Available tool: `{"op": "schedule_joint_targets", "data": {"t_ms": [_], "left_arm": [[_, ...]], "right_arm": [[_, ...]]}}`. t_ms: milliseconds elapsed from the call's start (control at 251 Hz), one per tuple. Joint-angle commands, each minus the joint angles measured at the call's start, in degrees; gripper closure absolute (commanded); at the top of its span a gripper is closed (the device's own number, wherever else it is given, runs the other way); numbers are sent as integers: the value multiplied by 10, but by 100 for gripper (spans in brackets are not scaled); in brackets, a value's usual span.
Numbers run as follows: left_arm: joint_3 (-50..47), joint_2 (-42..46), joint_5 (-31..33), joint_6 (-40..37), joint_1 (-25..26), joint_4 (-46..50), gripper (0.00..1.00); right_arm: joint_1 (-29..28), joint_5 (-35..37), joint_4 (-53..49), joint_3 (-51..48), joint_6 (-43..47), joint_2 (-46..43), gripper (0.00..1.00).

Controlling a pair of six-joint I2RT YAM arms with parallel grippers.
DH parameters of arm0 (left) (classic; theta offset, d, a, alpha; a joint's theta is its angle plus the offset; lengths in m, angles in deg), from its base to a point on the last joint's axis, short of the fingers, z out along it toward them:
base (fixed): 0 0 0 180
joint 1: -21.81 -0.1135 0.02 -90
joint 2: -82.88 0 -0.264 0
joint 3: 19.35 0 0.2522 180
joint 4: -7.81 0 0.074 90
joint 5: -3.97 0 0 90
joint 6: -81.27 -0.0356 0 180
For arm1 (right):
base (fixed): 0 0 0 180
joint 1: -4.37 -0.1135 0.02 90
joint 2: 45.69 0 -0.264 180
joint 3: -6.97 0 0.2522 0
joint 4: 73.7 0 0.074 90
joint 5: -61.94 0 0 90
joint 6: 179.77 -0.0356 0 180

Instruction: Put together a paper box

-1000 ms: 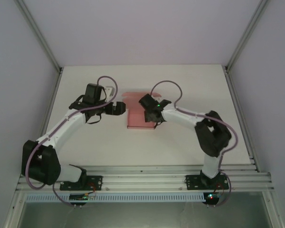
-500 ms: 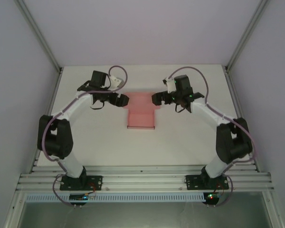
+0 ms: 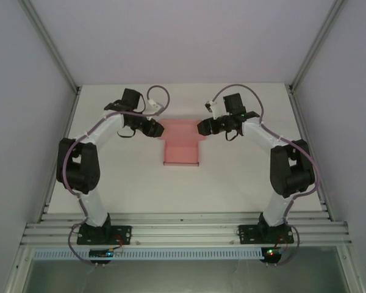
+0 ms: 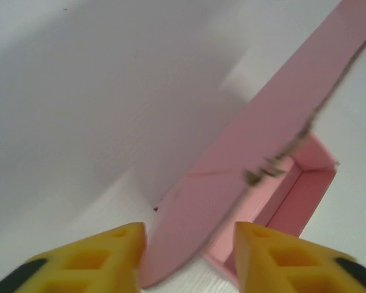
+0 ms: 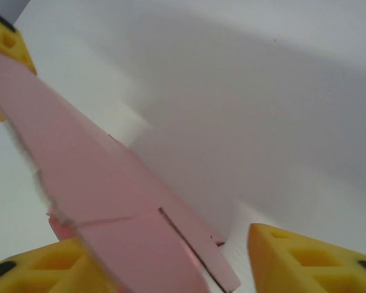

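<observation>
Paper box (image 3: 180,154) of light pink card, at the centre of the overhead frame on a white surface (image 3: 244,177), with a wider flap (image 3: 180,129) across its upper edge. The flap's long axis runs straight across the frame, left to right. An arm sits at each end of it: the left gripper (image 3: 157,129) just beside the left end, the right gripper (image 3: 201,127) just beside the right end, both pointing inward. Neither arm looks nearer than the other. The coming move likely depends on both closing in along that one line, with the flap's ends between their fingers.

From overhead the fingers are too small and dark to read; the wrist cameras show them.

Left wrist view: the left gripper (image 4: 189,231) is spread partway, with yellow fingers (image 4: 97,259) at the bottom of the frame. The flap's rounded end sits in the gap, close to the finger at lower left; whether they touch cannot be told. The flap rises toward the upper right, and the box's shallow walled body (image 4: 305,189) shows beneath it at right.

Right wrist view: the right gripper (image 5: 165,241) is likewise spread apart. The flap (image 5: 110,201) runs from upper left down into the gap, well clear of the finger at lower right. A yellow finger of the left gripper shows at the top left corner.
</observation>
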Motion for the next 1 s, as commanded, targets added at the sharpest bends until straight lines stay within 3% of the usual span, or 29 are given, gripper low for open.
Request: {"op": "schedule_joint_targets", "data": {"t_ms": [0, 108, 271, 431, 507, 639, 802, 998], "left_arm": [[19, -8, -10, -3, 3, 16, 75], [14, -2, 12, 28, 13, -3, 100], [3, 20, 131, 75, 50, -30, 100], [41, 19, 355, 167, 110, -6, 100], [67, 9, 424, 212, 137, 14, 100], [94, 1, 446, 277, 163, 22, 100], [72, 21, 415, 367, 164, -30, 100], [-2, 51, 396, 457, 164, -189, 100]], "right_arm": [[-3, 25, -41, 26, 18, 7, 65], [-11, 66, -63, 39, 35, 9, 88], [-49, 176, -75, 44, 63, -9, 93], [-100, 327, -60, 47, 28, -28, 97], [-125, 382, -35, 44, 5, -32, 99], [-159, 470, 12, 38, -65, -32, 100], [-161, 454, 100, 7, -204, -33, 100], [-161, 443, 297, -53, -315, -27, 100]]}}
